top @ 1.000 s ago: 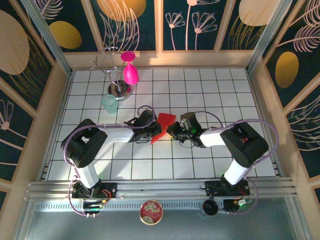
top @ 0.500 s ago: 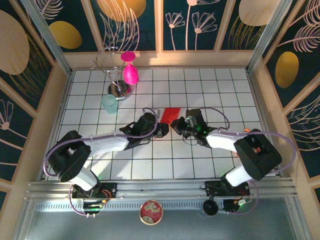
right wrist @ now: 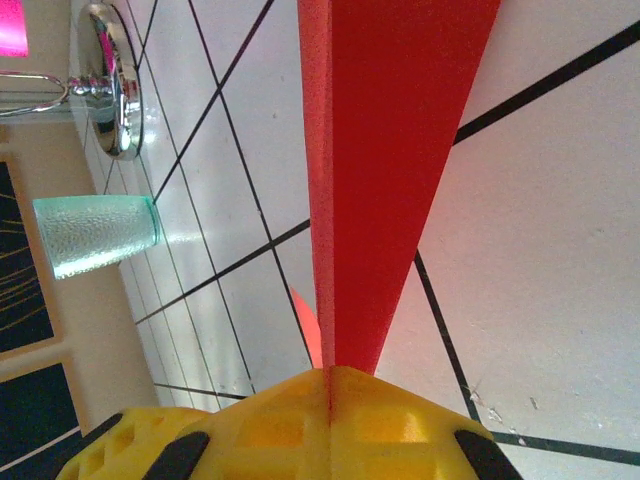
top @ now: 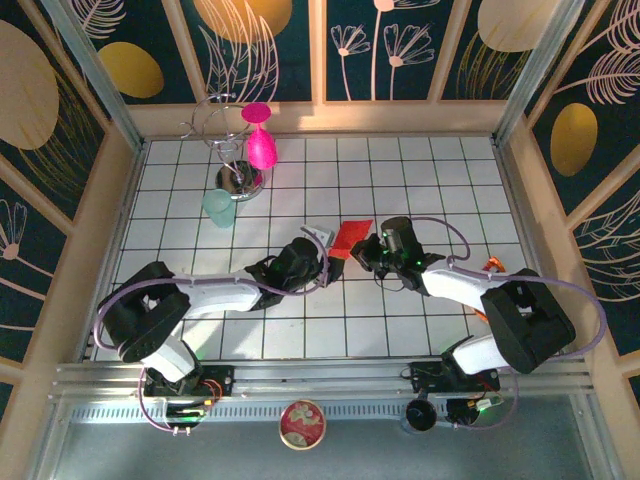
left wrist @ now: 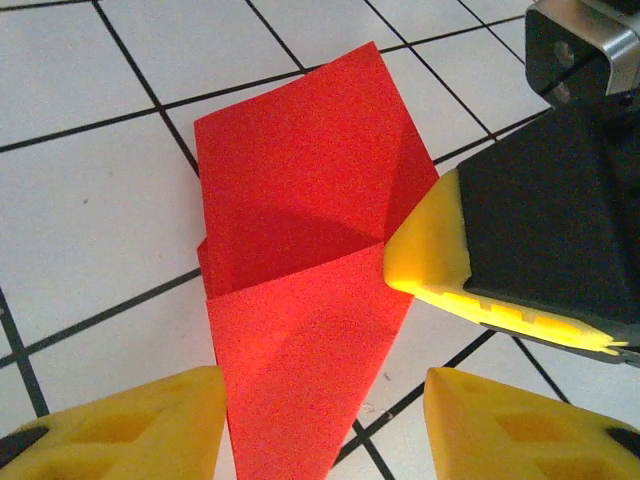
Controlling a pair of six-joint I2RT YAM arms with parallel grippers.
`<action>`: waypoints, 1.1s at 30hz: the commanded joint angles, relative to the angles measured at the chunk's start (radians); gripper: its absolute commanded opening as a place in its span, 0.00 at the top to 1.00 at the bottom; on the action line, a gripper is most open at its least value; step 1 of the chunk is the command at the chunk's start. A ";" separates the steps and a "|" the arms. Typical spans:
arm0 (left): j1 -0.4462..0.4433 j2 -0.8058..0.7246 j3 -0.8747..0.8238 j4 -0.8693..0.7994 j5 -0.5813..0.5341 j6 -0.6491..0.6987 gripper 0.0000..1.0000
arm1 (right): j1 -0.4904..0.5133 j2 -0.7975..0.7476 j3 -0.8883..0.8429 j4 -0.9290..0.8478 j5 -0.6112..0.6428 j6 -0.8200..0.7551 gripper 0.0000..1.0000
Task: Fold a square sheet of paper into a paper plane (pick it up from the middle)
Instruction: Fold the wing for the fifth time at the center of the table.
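Right wrist view: red paper [right wrist: 385, 150] leaves frame at 12 o'clock, far end unseen; near end vanishes between the pressed-together fingers [right wrist: 260, 430] of the right claw [right wrist: 330, 390], themselves cropped at 6 o'clock; magenta goblet [right wrist: 10, 25] a mere sliver at 10 o'clock; chrome stand [right wrist: 110, 85] stem runs off at 9 o'clock.
Left wrist view: paper tip cut off at 6 o'clock; left claw [left wrist: 320, 425] fingers [left wrist: 130, 425] cropped likewise; right claw body runs out at 3 o'clock.
Top view: paper's fold layers too small to read; claw fingertips too small to make out.
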 commanded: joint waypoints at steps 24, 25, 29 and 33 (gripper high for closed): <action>-0.011 0.179 0.020 0.115 0.006 0.280 0.59 | -0.005 0.036 0.038 -0.030 -0.082 0.032 1.00; -0.010 0.178 0.016 0.118 0.003 0.280 0.58 | -0.005 0.036 0.038 -0.030 -0.080 0.031 1.00; -0.010 0.149 -0.007 0.142 0.005 0.278 0.52 | -0.004 0.041 0.038 -0.030 -0.075 0.029 1.00; -0.011 0.123 -0.034 0.182 0.006 0.278 0.47 | -0.032 0.038 0.042 -0.027 -0.083 0.032 1.00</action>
